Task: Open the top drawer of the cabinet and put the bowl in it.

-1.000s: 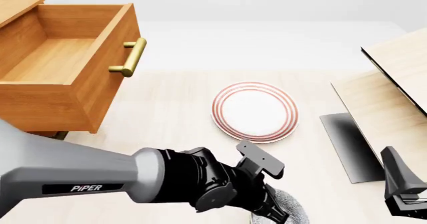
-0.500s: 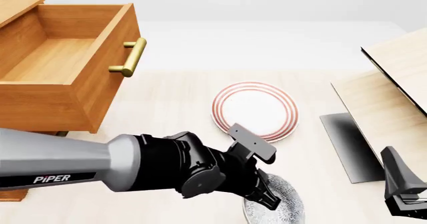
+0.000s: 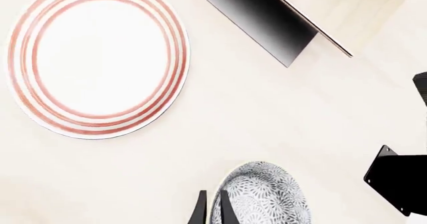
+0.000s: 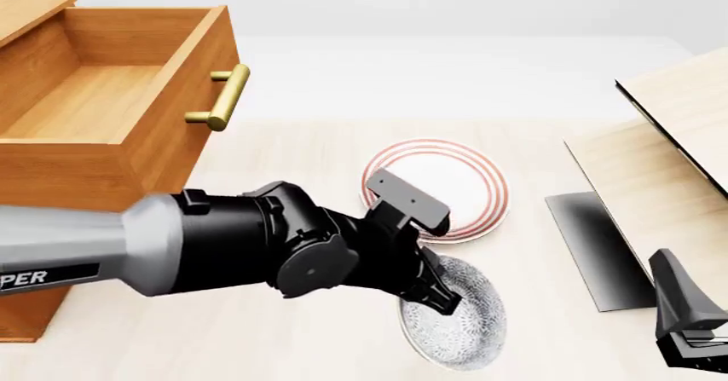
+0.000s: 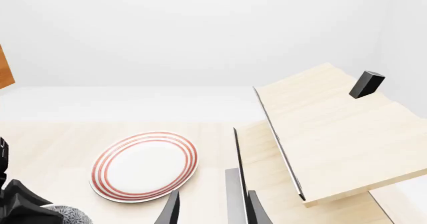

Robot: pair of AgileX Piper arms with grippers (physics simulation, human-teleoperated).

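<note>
top drawer (image 4: 108, 100) of the cabinet (image 4: 23, 10) is pulled wide out at the far left. the left hand (image 4: 442, 300) has its fingers clamped on the rim of the bowl (image 4: 458, 313), one inside and one outside, near the front edge of the table (image 4: 296, 176) just this side of the plate (image 4: 438, 185). right hand (image 5: 212, 210) sits low on the right with fingers apart, gripping nothing, next to the pale box (image 4: 671, 142).
</note>
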